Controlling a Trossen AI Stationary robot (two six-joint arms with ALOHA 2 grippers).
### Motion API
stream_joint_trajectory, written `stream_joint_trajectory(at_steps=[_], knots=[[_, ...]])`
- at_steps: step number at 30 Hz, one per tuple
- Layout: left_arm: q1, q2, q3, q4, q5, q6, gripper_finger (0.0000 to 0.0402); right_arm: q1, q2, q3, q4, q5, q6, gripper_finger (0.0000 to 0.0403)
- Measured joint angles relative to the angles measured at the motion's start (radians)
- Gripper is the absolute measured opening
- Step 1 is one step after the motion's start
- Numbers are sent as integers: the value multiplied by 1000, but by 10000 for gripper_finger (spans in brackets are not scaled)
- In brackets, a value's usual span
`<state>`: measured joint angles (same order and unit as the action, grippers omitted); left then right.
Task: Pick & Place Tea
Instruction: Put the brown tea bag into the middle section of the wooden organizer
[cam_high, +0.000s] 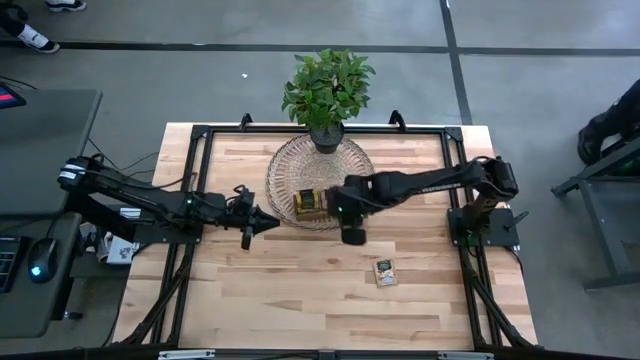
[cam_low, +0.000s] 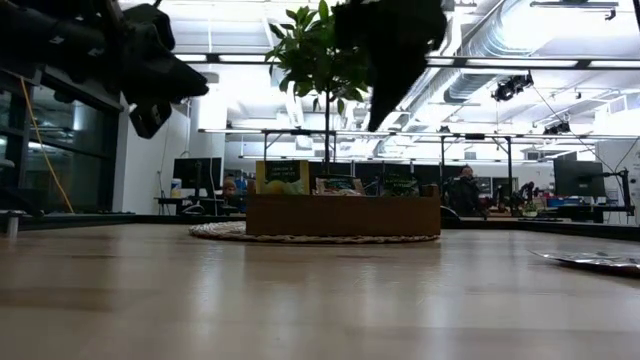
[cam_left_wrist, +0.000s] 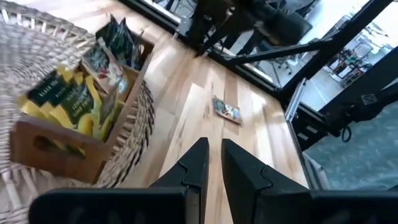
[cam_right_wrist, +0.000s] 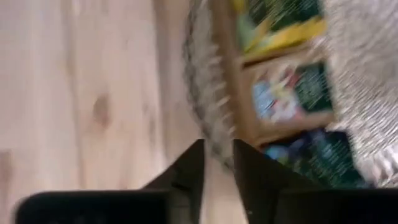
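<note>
Two claws hover empty near frame centre: the right claw (cam_high: 352, 236) narrowly parted beside the wooden tray (cam_high: 310, 204), probably returning for another sachet; the left claw (cam_high: 270, 221) nearly shut, waiting. Tea sachets (cam_left_wrist: 68, 99) fill the tray; one sachet (cam_high: 385, 272) lies lower right on the worktop (cam_high: 300, 300). Only wrist views show the fingers' gaps.

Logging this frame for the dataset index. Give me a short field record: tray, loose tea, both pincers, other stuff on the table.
tray: wooden tray with tea sachets standing in its compartments, on a round woven mat
loose tea: one sachet lying flat on the table, apart from the mat
left pincer: beside the mat, nothing held, fingers nearly together
right pincer: at the mat's edge near the tray, nothing held
other: potted plant on the mat's far side
</note>
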<state>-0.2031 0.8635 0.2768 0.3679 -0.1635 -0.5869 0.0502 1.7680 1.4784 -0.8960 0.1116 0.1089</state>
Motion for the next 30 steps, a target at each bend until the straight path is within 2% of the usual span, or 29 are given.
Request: stream_joint_trajectory(at_steps=[3, 4, 7, 11, 14, 19, 25, 30], knots=[[0, 84, 0, 100, 9, 0, 42, 52, -20, -4, -59, 17, 30, 20], [0, 110, 0, 134, 21, 0, 42, 69, -29, -8, -69, 25, 47, 11], [0, 190, 9, 197, 48, 0, 42, 121, -68, -45, -86, 57, 154, 13], [0, 267, 41, 211, 92, 1, 42, 218, -171, -160, -76, 105, 331, 4], [0, 290, 67, 214, 135, 11, 42, 307, -264, -267, -57, 145, 512, 2], [0, 293, 94, 213, 149, 48, 42, 463, -375, -413, 12, 201, 795, 1], [0, 294, 98, 199, 149, 50, 42, 613, -382, -492, 70, 229, 1028, 1], [0, 294, 98, 175, 151, 40, 42, 681, -347, -528, 114, 235, 1122, 1]])
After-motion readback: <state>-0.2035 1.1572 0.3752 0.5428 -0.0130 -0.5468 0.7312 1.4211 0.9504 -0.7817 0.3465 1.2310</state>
